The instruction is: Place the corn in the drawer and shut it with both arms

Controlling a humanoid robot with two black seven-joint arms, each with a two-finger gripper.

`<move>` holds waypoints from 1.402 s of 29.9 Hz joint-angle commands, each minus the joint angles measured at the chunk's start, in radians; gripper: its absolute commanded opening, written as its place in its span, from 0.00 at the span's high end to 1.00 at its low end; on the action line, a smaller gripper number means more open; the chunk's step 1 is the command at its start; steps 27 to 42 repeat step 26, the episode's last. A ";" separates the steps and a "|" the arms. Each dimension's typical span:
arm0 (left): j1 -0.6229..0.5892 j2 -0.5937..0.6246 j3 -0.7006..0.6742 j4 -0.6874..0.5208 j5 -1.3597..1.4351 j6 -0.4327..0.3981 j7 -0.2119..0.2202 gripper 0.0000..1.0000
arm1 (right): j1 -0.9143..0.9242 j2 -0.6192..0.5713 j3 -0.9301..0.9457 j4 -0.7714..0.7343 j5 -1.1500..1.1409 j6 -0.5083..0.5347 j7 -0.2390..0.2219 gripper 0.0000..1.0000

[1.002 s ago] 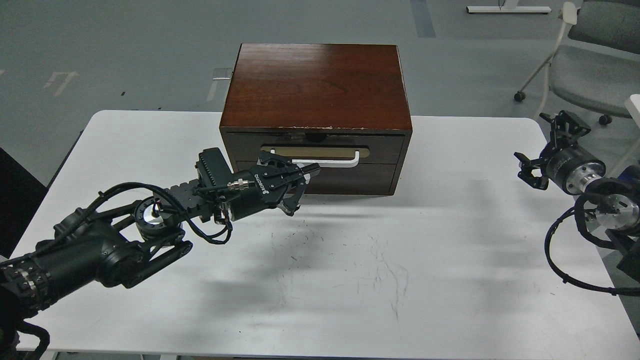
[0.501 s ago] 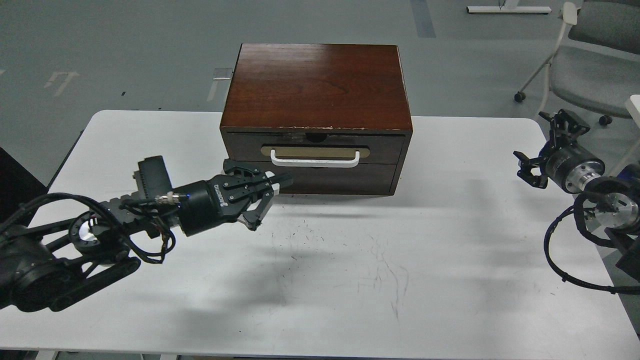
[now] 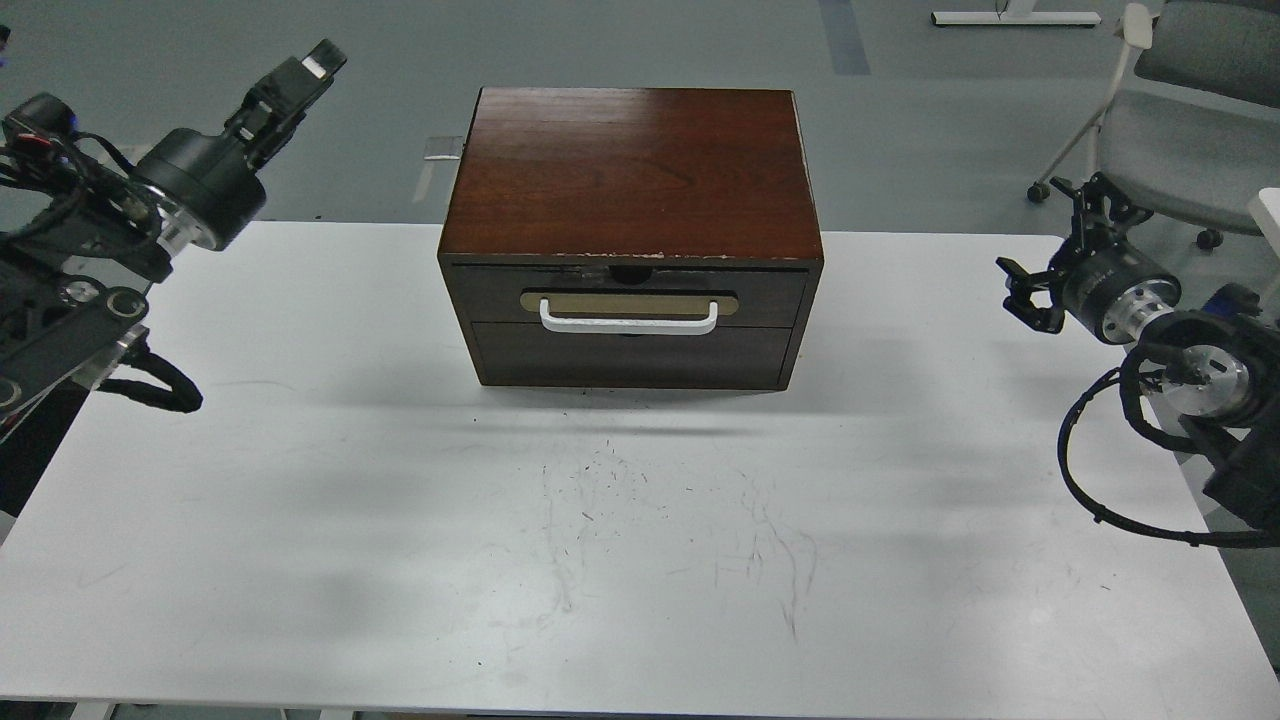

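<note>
Evidently your drawer (image 3: 628, 296) sits shut with no corn visible, so both arms are moving out wide: right gripper (image 3: 1052, 262) splayed empty, left gripper's (image 3: 290, 85) gap unreadable.

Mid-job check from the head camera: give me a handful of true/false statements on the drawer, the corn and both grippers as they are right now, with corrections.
1. The drawer is shut flush with the wooden box. True.
2. The corn lies on the table in front of the box. False: no corn is in view; the white table ahead of the box shows only scuff marks.
3. The left gripper grips the white handle. False: it is raised at the far left, well clear of the white handle.
4. The right gripper is open and holds nothing. True.
5. A chair stands on the floor beyond the table's right end. True.
</note>
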 commanded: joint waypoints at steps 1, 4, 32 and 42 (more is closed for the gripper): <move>-0.020 -0.103 -0.001 0.242 -0.172 -0.269 0.000 0.11 | 0.046 0.062 -0.001 0.009 -0.001 0.002 0.009 0.00; -0.011 -0.119 0.002 0.299 -0.278 -0.323 0.068 0.03 | 0.059 0.098 -0.003 0.027 -0.001 0.002 0.009 0.00; 0.045 -0.154 0.000 0.368 -0.585 -0.411 0.153 0.02 | 0.044 0.070 -0.001 0.110 -0.055 0.007 0.065 0.00; 0.045 -0.154 0.000 0.368 -0.585 -0.411 0.153 0.02 | 0.044 0.070 -0.001 0.110 -0.055 0.007 0.065 0.00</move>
